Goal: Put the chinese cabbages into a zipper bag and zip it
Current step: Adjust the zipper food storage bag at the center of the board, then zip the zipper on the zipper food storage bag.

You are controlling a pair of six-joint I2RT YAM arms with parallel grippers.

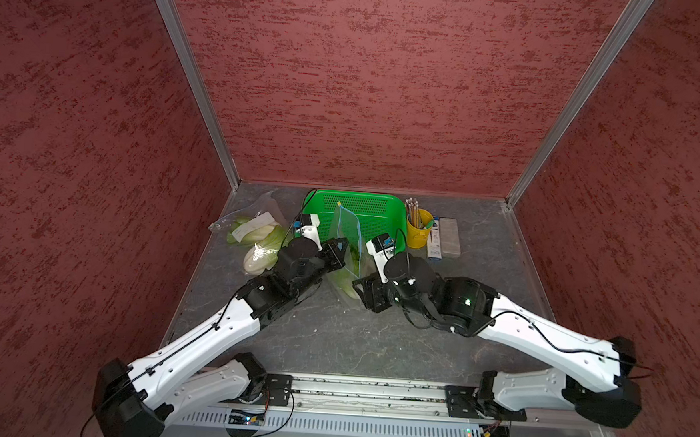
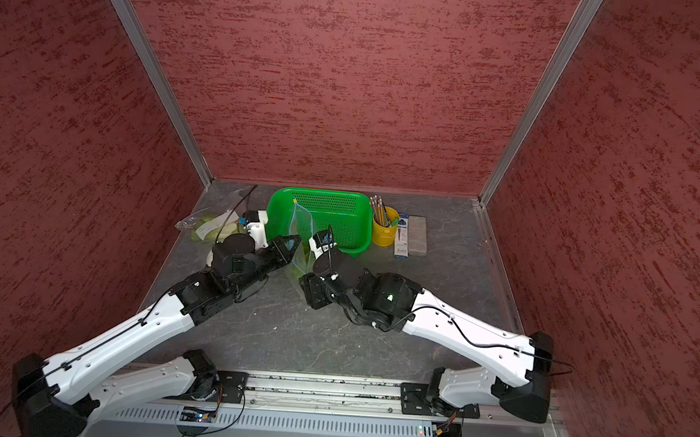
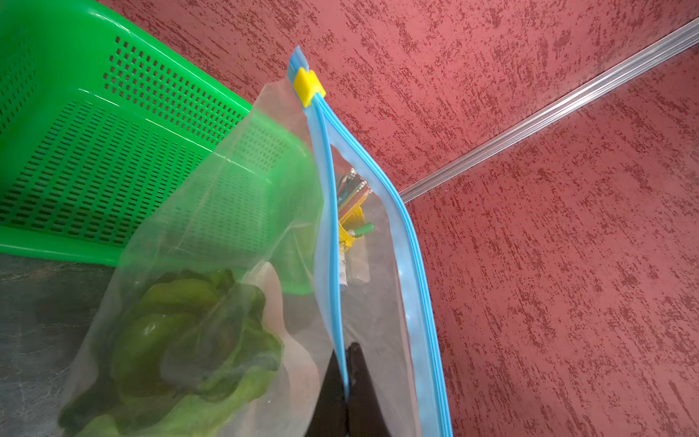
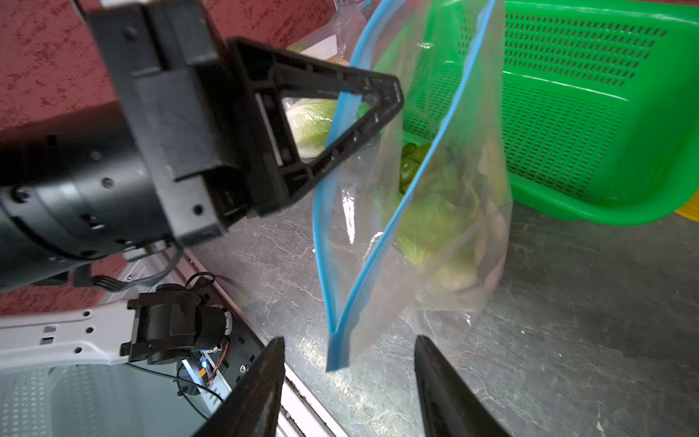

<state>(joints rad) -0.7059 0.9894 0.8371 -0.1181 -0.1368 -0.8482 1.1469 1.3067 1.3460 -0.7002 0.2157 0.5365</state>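
Pinches zipper bag [image 1: 350,228] by one blue zip strip with left gripper [image 3: 346,382], jaws pressed tight on the strip. Hangs it over middle of the tabletop [image 1: 374,337], just in front of the green basket [image 1: 357,205] at the rear edge; seems to rest the bag's bottom on the surface. Shows mouth gaping, with the other strip bowed away from the pinched one. Has yellow slider [image 3: 308,87] at the strips' upper end.

Already contains one chinese cabbage [image 3: 181,340], dark green leaves, low in the bag. Leaves two more chinese cabbages outside, near the left rear corner: one [image 1: 252,230] inside a clear wrapper with a white label, another [image 1: 256,261] just beside it toward the front edge, partly hidden by the left wrist.

Spreads right gripper [image 4: 350,340] moderately wide, holding nothing. Puts the bag's lower zip corner just ahead of the gap, touching neither finger in the right wrist view.

Lines up along the rear edge, right of the basket: yellow cup of pencils [image 1: 418,232], blue-white pack [image 1: 434,243], grey block [image 1: 449,236], the last two side by side.
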